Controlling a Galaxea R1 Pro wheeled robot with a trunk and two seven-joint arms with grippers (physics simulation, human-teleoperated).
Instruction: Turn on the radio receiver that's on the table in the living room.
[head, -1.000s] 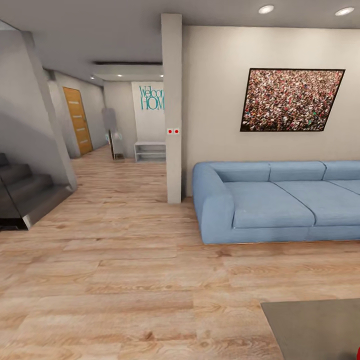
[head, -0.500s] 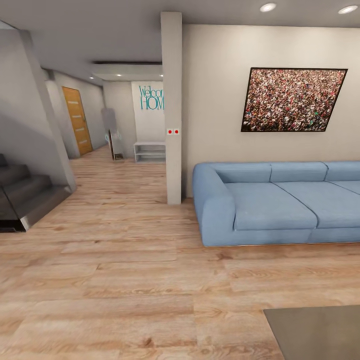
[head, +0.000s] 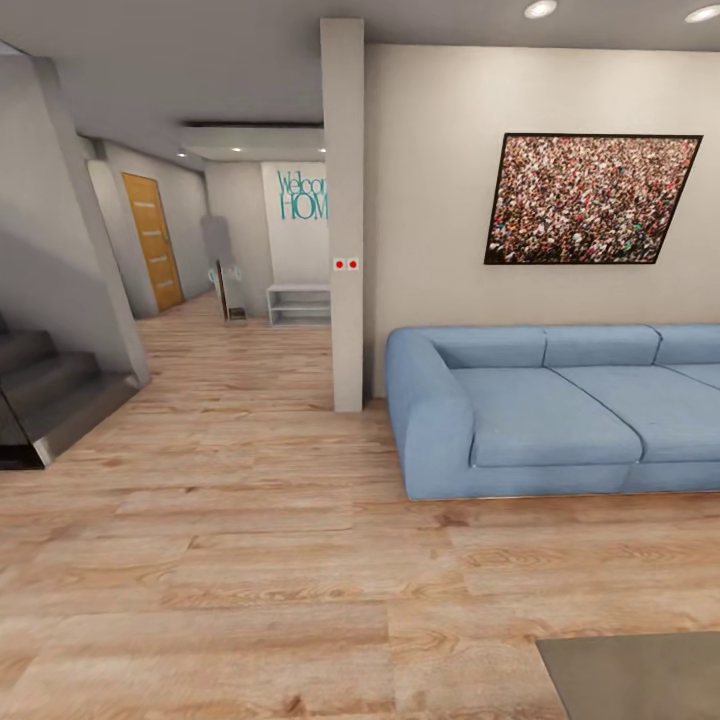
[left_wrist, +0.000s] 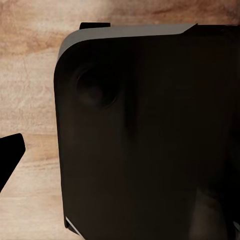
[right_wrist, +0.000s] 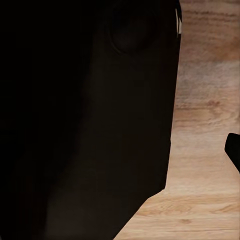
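At the near right edge, the table (head: 640, 675) corner peeks in; blue sofa (head: 540, 420) lies beyond. Arms seem tucked for driving; whether either gripper is open, I cannot tell.

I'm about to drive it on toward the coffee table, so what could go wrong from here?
The table shows as one corner at the lower right of the head view, so the base could clip it while turning. The sofa stands farther off on the right, leaving a wide stretch of floor. Both wrist views are mostly blocked by dark robot body, so they give little warning.
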